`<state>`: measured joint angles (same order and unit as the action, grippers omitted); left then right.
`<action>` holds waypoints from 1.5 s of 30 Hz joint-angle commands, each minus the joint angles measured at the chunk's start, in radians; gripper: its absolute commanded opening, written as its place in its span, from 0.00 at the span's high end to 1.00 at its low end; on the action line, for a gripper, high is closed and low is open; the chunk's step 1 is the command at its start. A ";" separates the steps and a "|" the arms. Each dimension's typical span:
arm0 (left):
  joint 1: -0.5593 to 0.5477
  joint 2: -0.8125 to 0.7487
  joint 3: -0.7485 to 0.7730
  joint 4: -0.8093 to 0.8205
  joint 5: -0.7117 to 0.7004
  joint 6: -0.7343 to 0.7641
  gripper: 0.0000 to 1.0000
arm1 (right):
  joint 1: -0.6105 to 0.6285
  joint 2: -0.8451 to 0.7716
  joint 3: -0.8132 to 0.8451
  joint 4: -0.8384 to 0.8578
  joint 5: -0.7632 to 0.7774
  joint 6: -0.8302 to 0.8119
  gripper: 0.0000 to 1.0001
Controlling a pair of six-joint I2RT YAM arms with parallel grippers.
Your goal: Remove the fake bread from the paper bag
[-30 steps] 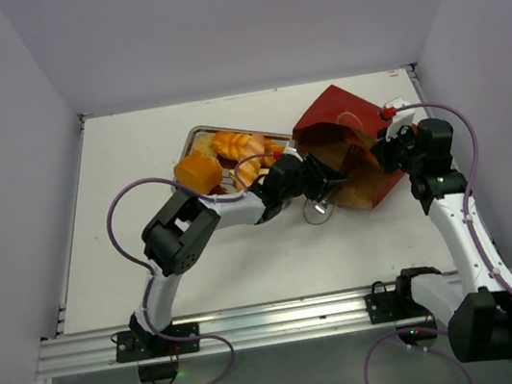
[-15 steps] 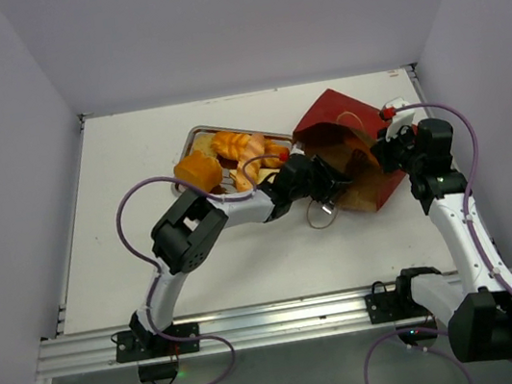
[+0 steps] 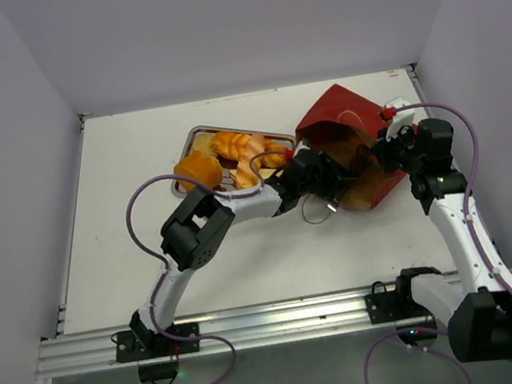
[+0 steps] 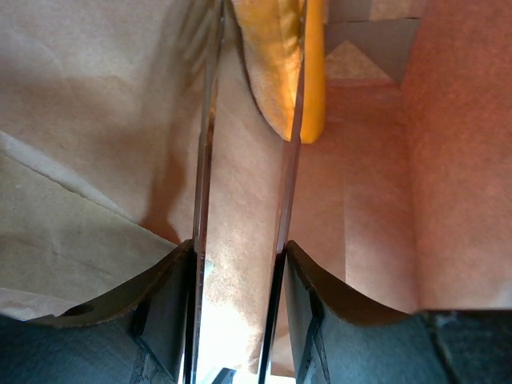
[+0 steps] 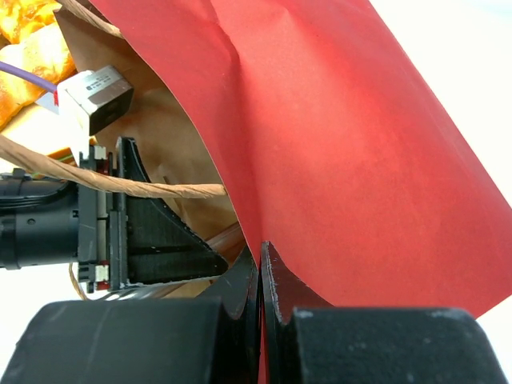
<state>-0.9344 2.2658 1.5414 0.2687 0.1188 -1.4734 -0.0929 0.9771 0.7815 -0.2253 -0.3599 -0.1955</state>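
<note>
Left tool (image 4: 260, 24) sits inside the red, kraft-lined paper bag (image 5: 336, 144), spread, a glossy golden toy bread piece (image 4: 276, 72) at its tips. Right tool (image 5: 259, 264) is pressed together on the bag's red wall.

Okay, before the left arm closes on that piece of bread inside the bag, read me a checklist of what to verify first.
1. Bag held: right pincer shut on the red edge of the bag. Ok.
2. Bag mouth open toward the left arm. Ok.
3. The left pincer is inside the bag with its jaws apart. Ok.
4. The bread is lined up between those jaws: it shows ahead, offset to one side, and depth is unclear. Cannot tell.
5. The string handle should be clear of the left arm, but it lies across the wrist. Not ok.
6. Free space on the tray. Cannot tell.
</note>
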 commanded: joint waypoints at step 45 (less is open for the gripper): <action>-0.001 0.001 0.036 0.092 -0.042 -0.013 0.54 | -0.005 0.005 0.007 0.011 -0.034 -0.002 0.99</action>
<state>-0.9367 2.2608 1.5242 0.3092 0.0891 -1.4662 -0.0975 0.9771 0.7815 -0.2310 -0.3614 -0.1955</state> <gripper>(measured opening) 0.460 0.014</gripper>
